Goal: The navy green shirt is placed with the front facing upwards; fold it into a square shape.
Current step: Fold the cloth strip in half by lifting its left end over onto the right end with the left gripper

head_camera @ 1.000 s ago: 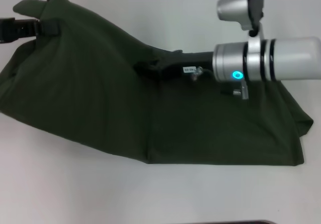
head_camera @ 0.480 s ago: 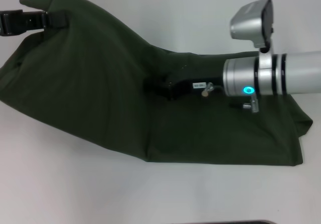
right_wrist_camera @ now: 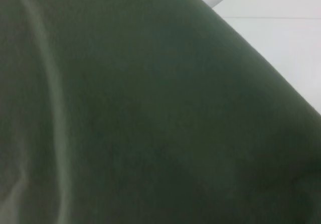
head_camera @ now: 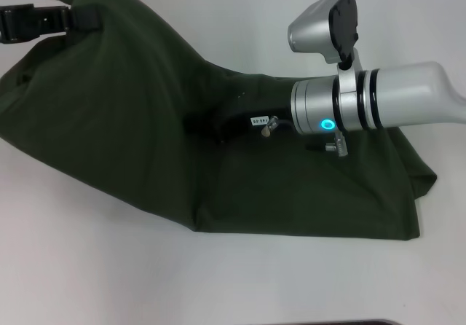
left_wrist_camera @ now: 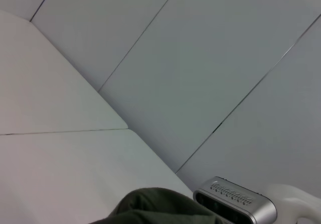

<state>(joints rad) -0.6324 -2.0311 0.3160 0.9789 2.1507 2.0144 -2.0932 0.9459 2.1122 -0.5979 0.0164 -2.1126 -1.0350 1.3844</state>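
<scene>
The navy green shirt (head_camera: 131, 121) lies partly folded on the white table (head_camera: 102, 267), plain green side showing and no lettering in sight. Its far left corner is raised, and my left gripper (head_camera: 81, 17) is shut on the cloth there. A raised ridge of fabric runs from that corner down to my right gripper (head_camera: 207, 124), which is shut on the shirt near its middle, tips half buried in cloth. Green fabric (right_wrist_camera: 125, 108) fills the right wrist view. The left wrist view catches only a small bulge of the shirt (left_wrist_camera: 150, 206).
The silver right forearm (head_camera: 378, 106) with its wrist camera (head_camera: 328, 26) reaches across the shirt's right half. That camera (left_wrist_camera: 235, 206) also appears in the left wrist view, before grey wall panels (left_wrist_camera: 200, 58). Bare white tabletop surrounds the shirt.
My right gripper has carried its hold leftwards, and the shirt's right edge has slid left with it. My left gripper has risen slightly and moved toward the far side with the corner.
</scene>
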